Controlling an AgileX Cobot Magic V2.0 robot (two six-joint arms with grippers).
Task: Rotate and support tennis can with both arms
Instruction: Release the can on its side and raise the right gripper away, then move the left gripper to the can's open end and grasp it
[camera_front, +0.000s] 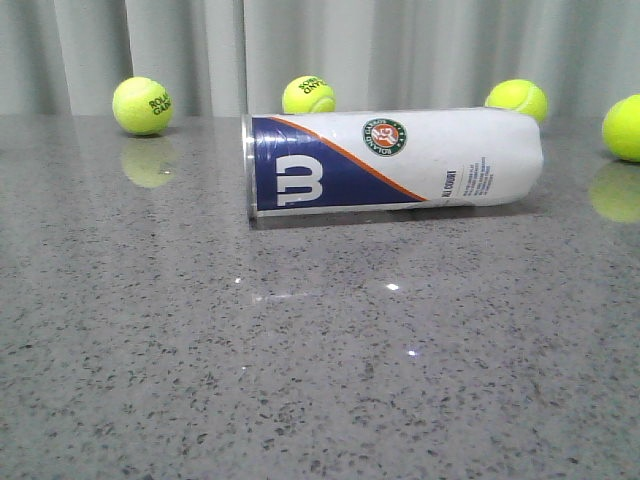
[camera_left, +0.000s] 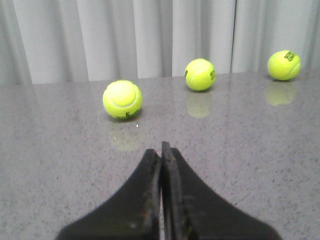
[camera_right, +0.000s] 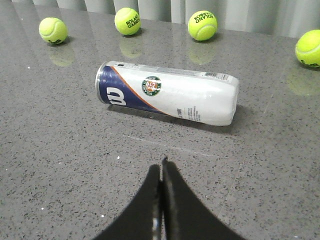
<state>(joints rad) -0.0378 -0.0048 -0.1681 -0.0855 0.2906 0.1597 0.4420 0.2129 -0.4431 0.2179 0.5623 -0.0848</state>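
The tennis can lies on its side on the grey table, its navy band with the white W and its metal rim to the left, its white end to the right. It also shows in the right wrist view, lying flat. My right gripper is shut and empty, some way short of the can and not touching it. My left gripper is shut and empty over bare table; the can does not show in its view. Neither gripper shows in the front view.
Several yellow-green tennis balls lie along the back of the grey speckled table, in front of a pale curtain: one at far left, two behind the can, one at far right. Three balls show in the left wrist view, the nearest.
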